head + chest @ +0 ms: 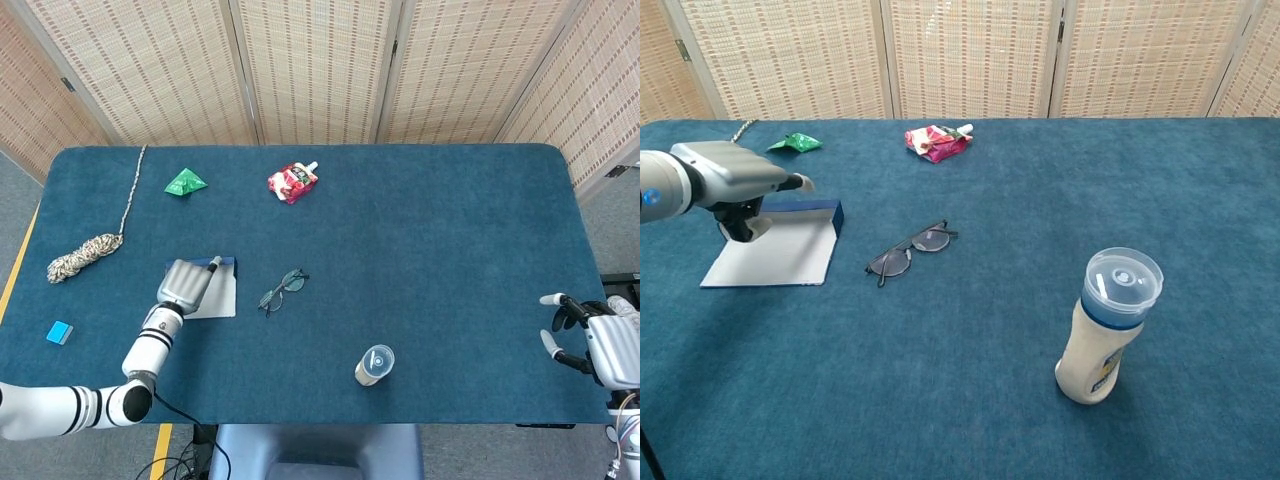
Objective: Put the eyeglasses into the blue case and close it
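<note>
hovering over the open blue case (770,255), the left hand (735,175) holds nothing visible; eyeglasses (908,250) lie beside it, right hand (600,340) spread, empty.

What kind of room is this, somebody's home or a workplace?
Probably a lab or test space, not a home: woven folding screens fence off a blue felt-covered table scattered with unrelated items, such as a coiled rope and a white lidded bottle.
</note>
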Controlling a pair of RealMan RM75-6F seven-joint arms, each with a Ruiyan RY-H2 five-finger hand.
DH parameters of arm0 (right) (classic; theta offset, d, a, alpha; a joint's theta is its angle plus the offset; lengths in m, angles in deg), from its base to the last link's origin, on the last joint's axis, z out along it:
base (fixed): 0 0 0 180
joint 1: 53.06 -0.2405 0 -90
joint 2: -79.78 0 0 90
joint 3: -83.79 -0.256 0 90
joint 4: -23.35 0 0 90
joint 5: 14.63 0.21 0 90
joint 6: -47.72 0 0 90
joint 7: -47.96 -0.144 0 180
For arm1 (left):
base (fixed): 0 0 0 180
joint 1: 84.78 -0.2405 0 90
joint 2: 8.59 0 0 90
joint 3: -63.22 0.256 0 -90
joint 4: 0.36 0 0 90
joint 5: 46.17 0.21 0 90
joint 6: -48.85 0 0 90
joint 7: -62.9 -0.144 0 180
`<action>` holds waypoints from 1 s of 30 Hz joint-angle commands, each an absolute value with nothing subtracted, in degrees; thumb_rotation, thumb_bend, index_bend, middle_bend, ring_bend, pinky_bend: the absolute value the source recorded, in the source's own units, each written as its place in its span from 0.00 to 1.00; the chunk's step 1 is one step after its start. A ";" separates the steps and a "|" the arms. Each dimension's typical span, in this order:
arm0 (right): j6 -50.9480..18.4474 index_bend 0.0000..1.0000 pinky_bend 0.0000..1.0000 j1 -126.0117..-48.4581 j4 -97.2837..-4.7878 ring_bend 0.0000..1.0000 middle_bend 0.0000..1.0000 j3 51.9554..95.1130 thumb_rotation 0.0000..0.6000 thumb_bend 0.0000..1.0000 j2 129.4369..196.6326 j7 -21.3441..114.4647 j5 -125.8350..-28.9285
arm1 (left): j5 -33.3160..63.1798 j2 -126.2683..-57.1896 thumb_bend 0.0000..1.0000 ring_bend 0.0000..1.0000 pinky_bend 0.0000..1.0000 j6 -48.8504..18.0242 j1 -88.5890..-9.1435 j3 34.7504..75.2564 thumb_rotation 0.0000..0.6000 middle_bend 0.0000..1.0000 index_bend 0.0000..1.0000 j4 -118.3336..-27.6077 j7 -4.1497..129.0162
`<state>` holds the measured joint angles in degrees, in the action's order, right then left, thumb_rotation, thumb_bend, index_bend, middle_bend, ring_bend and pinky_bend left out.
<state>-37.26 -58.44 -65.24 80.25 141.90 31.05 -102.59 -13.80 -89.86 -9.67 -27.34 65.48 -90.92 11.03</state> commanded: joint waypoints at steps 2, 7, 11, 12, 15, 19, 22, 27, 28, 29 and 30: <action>-37.29 0.33 0.35 -58.42 -65.02 0.57 0.60 80.28 1.00 0.35 141.95 30.76 -102.66 | 2.31 -88.41 0.60 0.90 0.91 -10.24 -30.25 65.56 1.00 0.94 0.17 -93.29 20.51; -37.40 0.33 0.35 -58.19 -64.76 0.57 0.60 80.41 1.00 0.35 142.00 30.53 -102.62 | 9.86 -89.35 0.60 0.90 0.91 -6.62 -29.52 64.66 1.00 0.94 0.19 -91.35 25.03; -37.74 0.33 0.35 -57.98 -64.79 0.58 0.61 80.48 1.00 0.35 142.01 30.42 -102.77 | 8.81 -90.68 0.60 0.90 0.91 -2.36 -26.97 63.38 1.00 0.94 0.19 -90.09 23.25; -37.80 0.33 0.35 -57.93 -64.80 0.58 0.61 80.50 1.00 0.35 142.00 30.40 -102.78 | 7.91 -91.02 0.60 0.90 0.91 -1.57 -26.32 63.13 1.00 0.94 0.19 -89.82 22.32; -37.96 0.33 0.35 -57.78 -64.88 0.58 0.61 80.57 1.00 0.35 141.87 30.36 -102.86 | 4.74 -92.38 0.60 0.90 0.91 0.20 -24.34 62.31 1.00 0.94 0.17 -88.64 19.48; -38.16 0.33 0.35 -57.55 -64.89 0.59 0.61 80.63 1.00 0.35 141.77 30.27 -102.81 | -2.07 -94.07 0.60 0.90 0.91 1.85 -21.85 61.54 1.00 0.94 0.15 -86.73 15.72; -38.16 0.33 0.35 -57.45 -64.80 0.59 0.62 80.71 1.00 0.35 141.78 30.11 -102.84 | -7.22 -95.56 0.60 0.90 0.91 2.95 -20.05 61.11 1.00 0.94 0.14 -84.79 13.97; -38.11 0.33 0.35 -57.40 -64.65 0.59 0.62 80.64 1.00 0.35 141.78 30.02 -102.68 | -11.55 -97.38 0.60 0.90 0.91 4.24 -17.65 62.07 1.00 0.94 0.13 -82.09 11.36; -38.09 0.33 0.35 -57.41 -64.64 0.59 0.62 80.65 1.00 0.35 141.80 30.02 -102.70 | -11.97 -97.67 0.60 0.90 0.91 4.31 -17.38 62.19 1.00 0.94 0.13 -81.85 11.20; -38.05 0.33 0.35 -57.43 -64.65 0.59 0.62 80.65 1.00 0.35 141.82 30.04 -102.72 | -12.18 -97.93 0.60 0.90 0.91 4.38 -17.12 62.36 1.00 0.94 0.13 -81.66 11.01; -38.01 0.33 0.35 -57.45 -64.66 0.59 0.62 80.66 1.00 0.35 141.86 30.07 -102.75 | -12.36 -98.27 0.60 0.90 0.91 4.43 -16.82 62.55 1.00 0.94 0.13 -81.48 10.87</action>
<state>-38.01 -57.45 -64.66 80.66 141.85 30.07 -102.74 -12.03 -97.86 4.19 -17.22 62.28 -81.77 11.18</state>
